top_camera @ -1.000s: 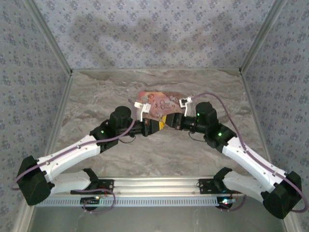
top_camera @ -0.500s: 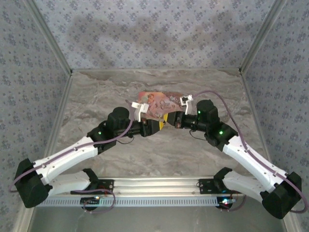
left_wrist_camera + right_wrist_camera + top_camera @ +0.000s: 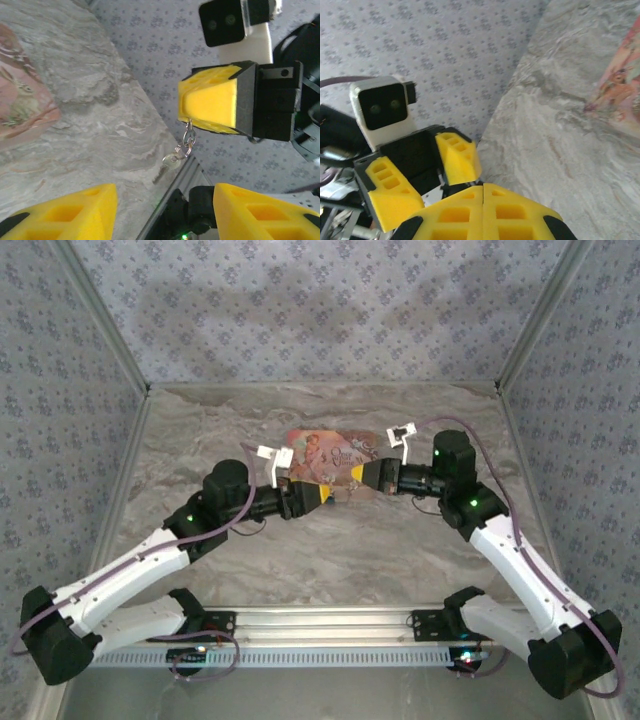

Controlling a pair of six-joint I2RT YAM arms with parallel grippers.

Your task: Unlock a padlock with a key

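The key (image 3: 170,162), a small silvery sliver, dangles on a short chain of rings (image 3: 188,137). The chain's top is pinched in my right gripper (image 3: 207,107), whose yellow tips are shut. In the right wrist view those tips (image 3: 483,192) meet with no gap. My left gripper (image 3: 165,200) faces it, open wide, with nothing between its fingers; the key hangs just beyond them. From above, the left gripper (image 3: 322,492) and right gripper (image 3: 357,474) point at each other a short way apart above the table. The padlock is hidden.
A flat pink printed box (image 3: 335,450) lies on the marble tabletop (image 3: 330,560) just behind both grippers; its corner (image 3: 20,105) is also in the left wrist view. Patterned walls (image 3: 320,310) close in the table on three sides.
The two grippers, close together at the table's middle a second ago, have drawn apart: the left arm back to the left, the right arm back to the right.
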